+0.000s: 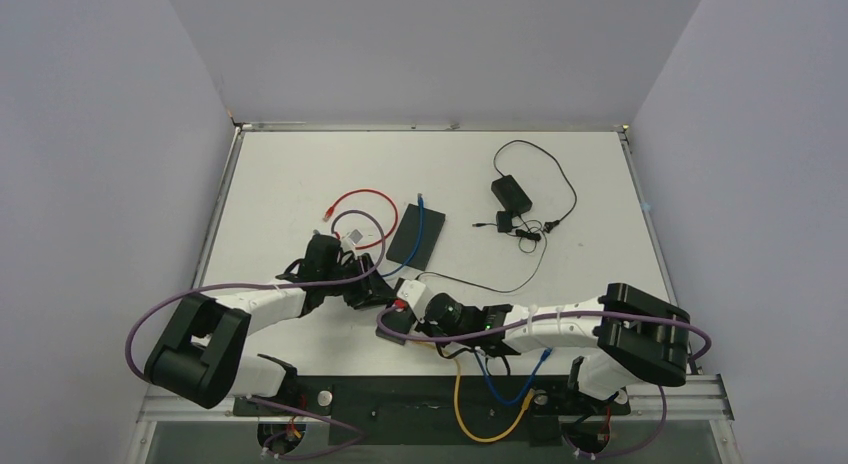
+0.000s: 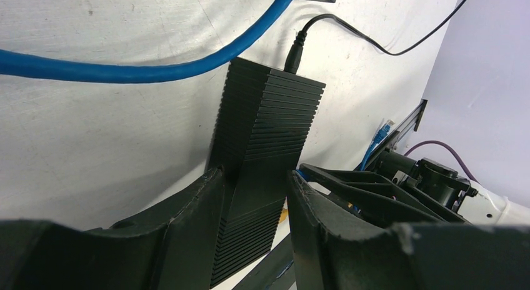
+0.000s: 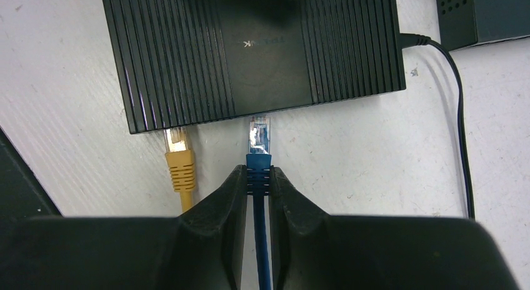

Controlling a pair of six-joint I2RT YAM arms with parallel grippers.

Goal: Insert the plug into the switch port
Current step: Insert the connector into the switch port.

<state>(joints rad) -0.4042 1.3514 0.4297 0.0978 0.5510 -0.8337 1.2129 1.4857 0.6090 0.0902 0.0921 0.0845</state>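
The switch [image 3: 250, 52] is a black ribbed box lying across the top of the right wrist view. My right gripper [image 3: 258, 174] is shut on the blue plug [image 3: 259, 137] by its boot. The plug's clear tip points at the switch's front face and just reaches its edge. Most of its body is still outside. A yellow plug [image 3: 178, 155] sits in a port to the left. My left gripper [image 2: 253, 177] is part open at the switch [image 2: 265, 127] across its narrow width. From above, both grippers [image 1: 360, 284] [image 1: 405, 306] meet at table centre and hide the switch.
A black power lead [image 3: 447, 84] enters the switch's right end. A second flat black box [image 1: 416, 234] with a blue cable lies just behind. Further back are a red cable [image 1: 360, 196] and a power adapter [image 1: 511, 193]. Yellow and blue cables [image 1: 460, 394] hang at the near edge.
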